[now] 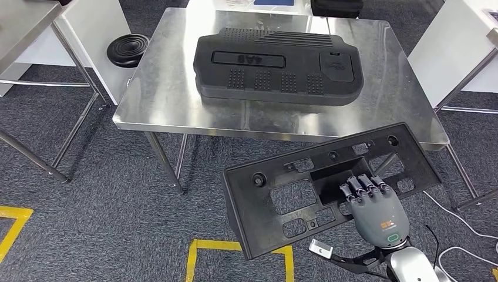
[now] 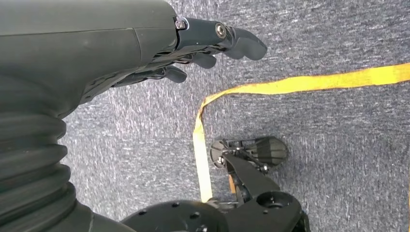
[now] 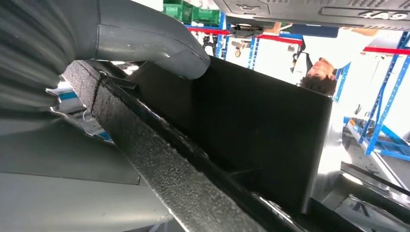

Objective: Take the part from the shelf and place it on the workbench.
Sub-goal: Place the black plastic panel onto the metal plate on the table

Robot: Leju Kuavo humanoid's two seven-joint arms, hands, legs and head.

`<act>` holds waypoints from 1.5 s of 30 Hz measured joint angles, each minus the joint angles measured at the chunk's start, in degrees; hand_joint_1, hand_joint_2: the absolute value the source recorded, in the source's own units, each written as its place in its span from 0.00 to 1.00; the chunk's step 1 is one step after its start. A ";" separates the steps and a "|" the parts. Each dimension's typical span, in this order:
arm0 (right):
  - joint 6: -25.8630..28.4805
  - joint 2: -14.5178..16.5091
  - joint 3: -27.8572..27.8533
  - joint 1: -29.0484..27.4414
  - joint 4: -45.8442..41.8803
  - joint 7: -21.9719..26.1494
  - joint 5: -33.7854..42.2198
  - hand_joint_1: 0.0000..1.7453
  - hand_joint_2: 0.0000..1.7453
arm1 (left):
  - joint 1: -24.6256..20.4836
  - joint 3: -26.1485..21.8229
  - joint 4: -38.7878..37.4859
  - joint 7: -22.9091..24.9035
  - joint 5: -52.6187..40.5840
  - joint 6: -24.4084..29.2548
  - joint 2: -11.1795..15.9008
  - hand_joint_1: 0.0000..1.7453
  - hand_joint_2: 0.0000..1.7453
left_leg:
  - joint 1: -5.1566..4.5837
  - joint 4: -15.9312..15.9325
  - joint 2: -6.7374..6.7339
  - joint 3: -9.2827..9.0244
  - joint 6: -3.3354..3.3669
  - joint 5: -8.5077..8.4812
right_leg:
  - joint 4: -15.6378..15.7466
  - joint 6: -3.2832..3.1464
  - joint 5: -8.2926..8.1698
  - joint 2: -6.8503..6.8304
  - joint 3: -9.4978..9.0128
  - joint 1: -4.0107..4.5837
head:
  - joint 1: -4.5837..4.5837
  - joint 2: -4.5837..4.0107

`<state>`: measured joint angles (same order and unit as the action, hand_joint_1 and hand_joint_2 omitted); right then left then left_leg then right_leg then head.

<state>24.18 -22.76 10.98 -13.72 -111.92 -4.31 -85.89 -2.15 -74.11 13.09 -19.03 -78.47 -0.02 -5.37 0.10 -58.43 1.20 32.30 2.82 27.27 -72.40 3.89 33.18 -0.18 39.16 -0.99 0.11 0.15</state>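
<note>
The workbench (image 1: 176,106) already carries a big black cover (image 1: 276,59). Your part (image 1: 282,194), a wide flat plastic frame, hangs before its near edge, held by the right hand (image 1: 373,202) through a middle opening. It looks stiff and light but may swing. The left hand (image 2: 203,53) holds nothing, fingers loosely curled.

The right hand's grey thumb (image 3: 179,55) presses on a black plastic panel (image 3: 251,130) running across the frame; a person (image 3: 321,72) shows at upper right.
</note>
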 joint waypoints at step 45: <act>-1.83 1.92 1.29 1.39 3.75 -3.46 -3.05 0.86 1.00 | 0.20 -1.83 0.10 -0.24 0.05 0.50 -0.38 0.00 1.00 | 0.20 -15.77 -0.73 7.99 -3.54 7.26 | 15.10 -3.98 -6.83 0.21 -7.63 -0.06 | 0.53 0.00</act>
<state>22.36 -20.84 12.27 -12.32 -108.17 -7.77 -88.94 -1.95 -75.94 13.19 -19.27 -78.41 0.48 -5.74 0.30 -74.20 0.47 40.29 -0.72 34.53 -57.30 -0.09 26.34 0.02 31.53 -1.05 0.64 0.15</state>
